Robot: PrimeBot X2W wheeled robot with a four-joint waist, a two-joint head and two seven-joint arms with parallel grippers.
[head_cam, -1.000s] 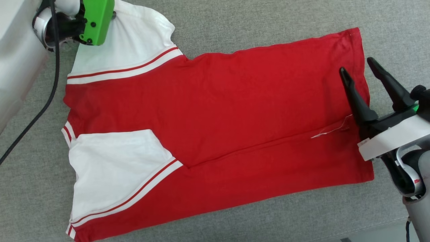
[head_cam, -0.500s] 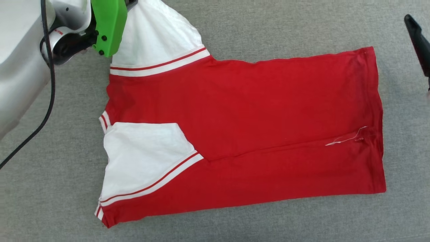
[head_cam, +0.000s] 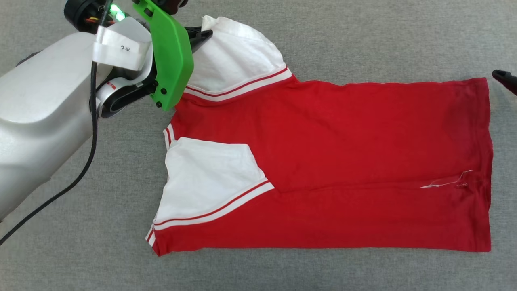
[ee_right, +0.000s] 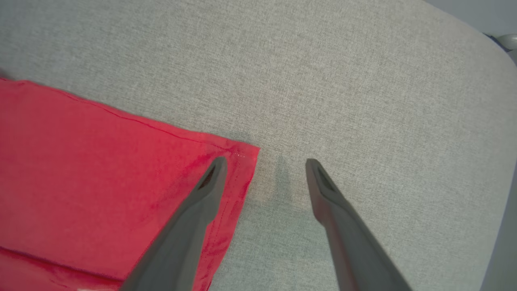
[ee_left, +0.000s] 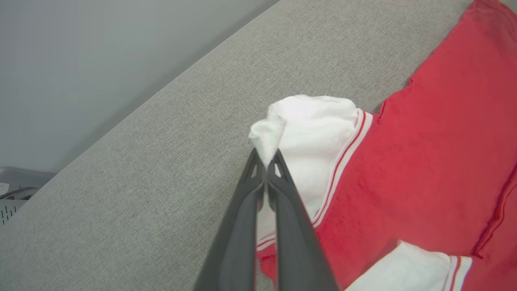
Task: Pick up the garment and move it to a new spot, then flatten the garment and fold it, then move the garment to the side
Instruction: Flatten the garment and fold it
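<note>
The garment [head_cam: 343,133] lies flat on a grey cushioned surface [head_cam: 363,40], red body folded lengthwise, one white sleeve [head_cam: 206,178] folded over it. My left gripper [head_cam: 208,33] is at the far sleeve [head_cam: 238,60]. In the left wrist view my left gripper [ee_left: 266,161] is shut on that sleeve's bunched white tip [ee_left: 307,129], raised a little off the surface. My right gripper [ee_right: 265,162] is open at the garment's far hem corner [ee_right: 242,155], one finger over the red cloth [ee_right: 101,169] and the other over bare surface. One tip of my right gripper [head_cam: 505,79] shows at the head view's right edge.
A black cable [head_cam: 80,178] hangs along my pale left forearm [head_cam: 36,121]. The surface's far edge [ee_left: 161,89] runs diagonally in the left wrist view, with a grey wall behind it. Its rounded corner [ee_right: 501,121] is to the right of my right gripper.
The head view has shifted, so the garment sits further right in it. My left gripper has shut on the far sleeve and bunched it. My right gripper went from the hem's middle to its far corner.
</note>
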